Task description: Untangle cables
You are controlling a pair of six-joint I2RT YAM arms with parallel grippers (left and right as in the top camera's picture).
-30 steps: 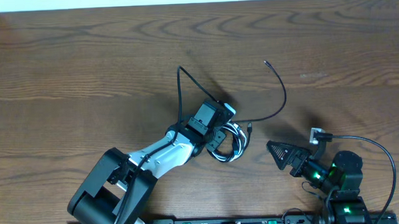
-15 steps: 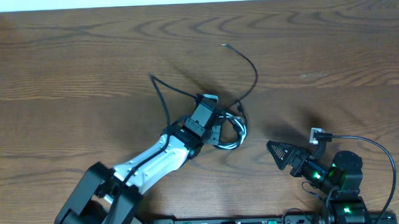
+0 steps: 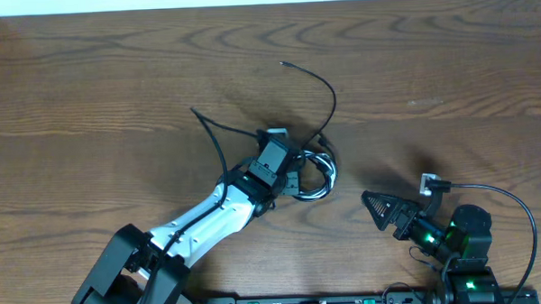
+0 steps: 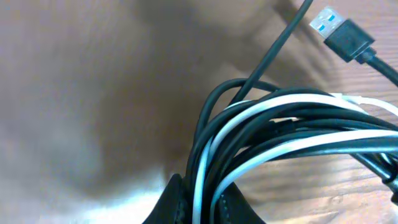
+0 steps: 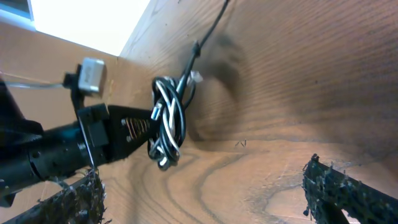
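Cables (image 3: 315,176): one black-and-white knot, none separated (two tails free); left gripper (image 3: 292,180) clamped on it, right gripper (image 3: 381,209) wide, empty.

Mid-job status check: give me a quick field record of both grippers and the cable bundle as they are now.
left gripper: shut on the coiled bundle of black and white cables
right gripper: open, holding nothing, apart from the bundle, at the near right of the brown wooden table
bundle state: tangled, black and white strands looped together
loose ends: two black cable tails trail out of the bundle toward the far edge
plug: black USB plug free beside the bundle
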